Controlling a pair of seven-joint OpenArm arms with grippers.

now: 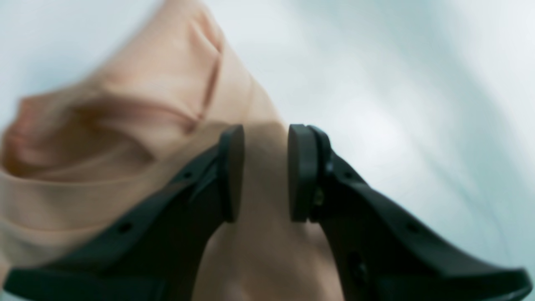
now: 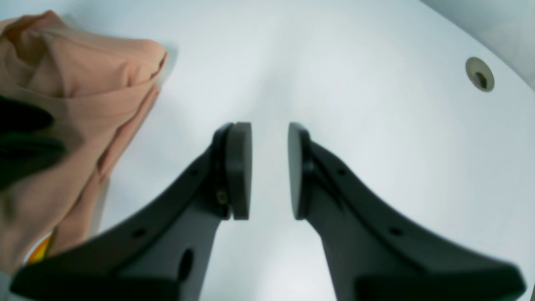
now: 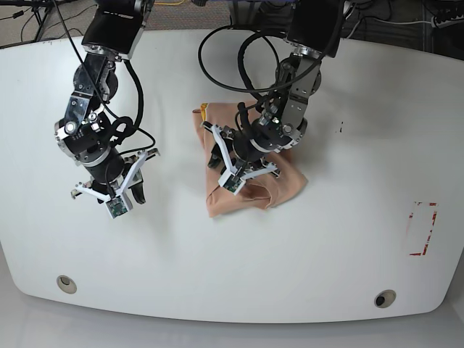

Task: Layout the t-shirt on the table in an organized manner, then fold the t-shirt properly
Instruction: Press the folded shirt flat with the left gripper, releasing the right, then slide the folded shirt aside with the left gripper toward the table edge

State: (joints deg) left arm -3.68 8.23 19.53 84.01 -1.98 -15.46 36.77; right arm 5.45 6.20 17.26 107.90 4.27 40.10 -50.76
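- Through the left wrist view: one left gripper (image 1: 266, 173), two dark fingers, pads parted by a narrow gap. Peach cloth of the t-shirt (image 1: 125, 138) shows through that gap and behind it, but whether the pads touch or pinch it, cannot tell; picture is blurred. Shirt fills the left and lower middle, rumpled, with several folds. White table (image 1: 418, 83) surface on the right.
- Through the right wrist view: one right gripper (image 2: 269, 171), two fingers, narrow gap, nothing between the pads, only bare white table (image 2: 334, 62) seen through it. It holds nothing. T-shirt (image 2: 83, 96) is a bunched heap at the left edge, apart from this gripper; a bit of yellow-orange print (image 2: 39, 253) peeks out at its lower edge. A dark blurred shape overlaps the cloth at far left; cannot tell what. One round grommet hole (image 2: 480, 74) at upper right.
- From the base view: two arms, one t-shirt (image 3: 286, 181), one table (image 3: 326, 275). Shirt lies crumpled in a single lump near the table centre, not spread out. Left gripper (image 3: 230, 174), on this view's right-hand arm, sits over the lump's left part, right at the cloth; grip can't be confirmed from here. Right gripper (image 3: 127, 196), on this view's left-hand arm, is over bare table, well apart from the shirt, fingers slightly parted, empty.
- Same view, counts: two grommet holes, one near the lower left (image 3: 66, 283), one near the lower right (image 3: 384, 298); one red dashed rectangle (image 3: 423, 228) near the right edge, well apart from the shirt; one small dark speck (image 3: 341, 129) right of the shirt.
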